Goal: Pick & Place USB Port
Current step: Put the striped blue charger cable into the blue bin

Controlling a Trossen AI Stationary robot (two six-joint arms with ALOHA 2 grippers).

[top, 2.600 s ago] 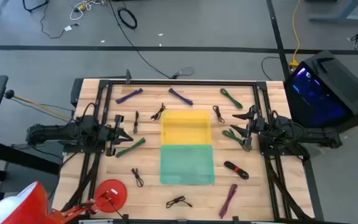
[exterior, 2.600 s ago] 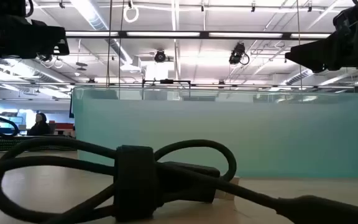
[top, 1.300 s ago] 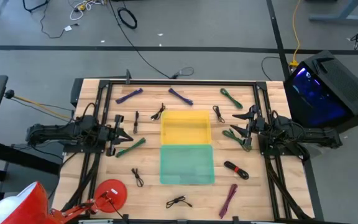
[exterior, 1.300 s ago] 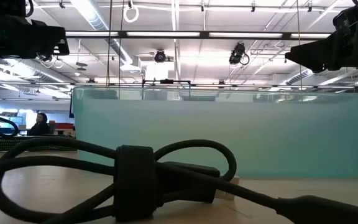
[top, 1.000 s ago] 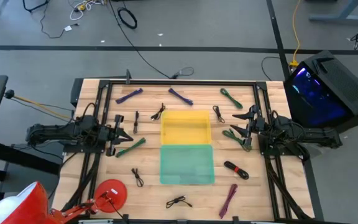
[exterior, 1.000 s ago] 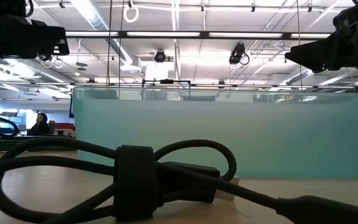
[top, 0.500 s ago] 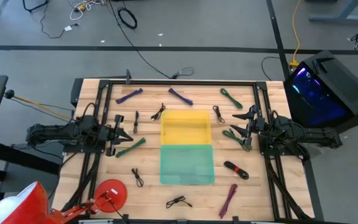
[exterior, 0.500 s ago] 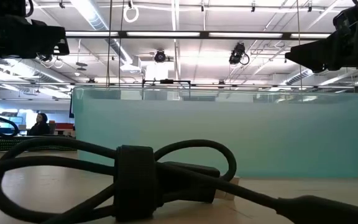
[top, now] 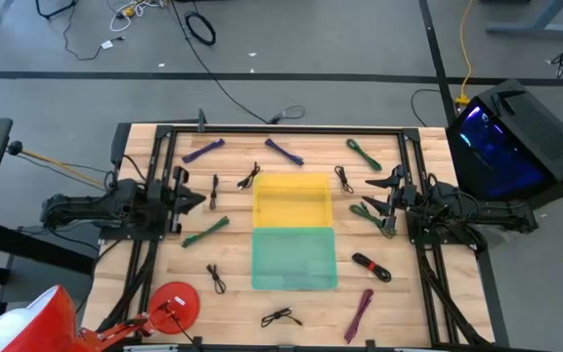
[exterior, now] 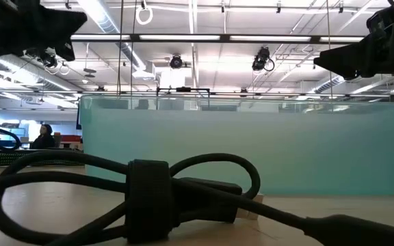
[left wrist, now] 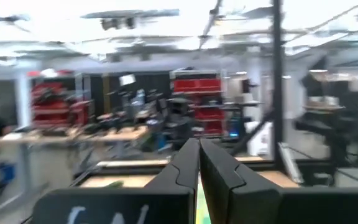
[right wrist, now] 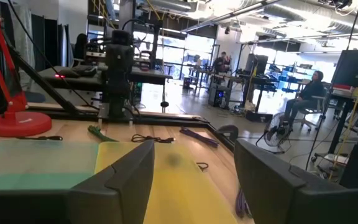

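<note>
Wooden table (top: pixel 233 298), blurred left fingers (left wrist: pixel 188 168) closed

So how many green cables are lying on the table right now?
3: one green cable near the far right corner, one under the right gripper, and one left of the bins. The one under the gripper is partly hidden.

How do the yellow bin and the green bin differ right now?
The yellow bin sits toward the far edge of the table; the green bin sits directly in front of it, toward the near edge. The yellow one is yellow and lies between the two grippers; the green one is pale teal-green and lies nearer the red lamp base. Both are translucent, rectangular, similar in size and look empty.
</note>
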